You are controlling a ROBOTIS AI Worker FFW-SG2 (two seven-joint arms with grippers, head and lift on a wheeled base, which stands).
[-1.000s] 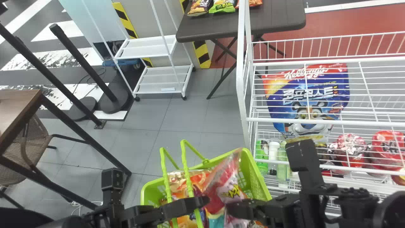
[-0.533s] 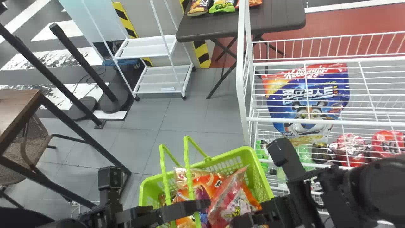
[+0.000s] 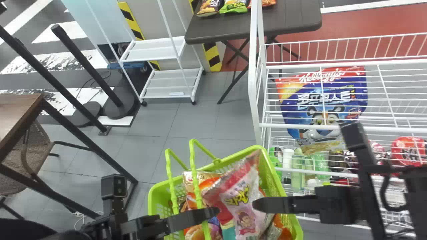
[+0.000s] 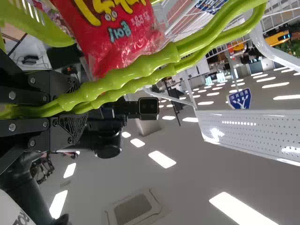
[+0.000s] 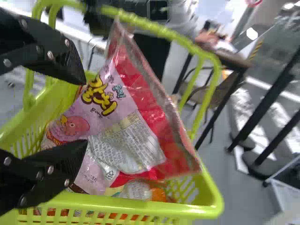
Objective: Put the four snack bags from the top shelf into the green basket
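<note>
Lettering on pink bag (image 3: 247,220), blue bag (image 3: 300,117)

Found left pincer (image 3: 210,213) closed on both handles (image 4: 150,65) of the green basket (image 4: 49,30), side by side between the fingers. Observed red snack bag (image 4: 112,44) near the handles. Also noted white perforated panel (image 4: 253,133) and lit ceiling lamps (image 4: 162,159) beyond.

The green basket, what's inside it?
In the basket, a pink and red snack bag lies on top, partly covering an orange packet. Bits of other packets peek out. The bags hide the bottom, so I can't tell what's there.
</note>
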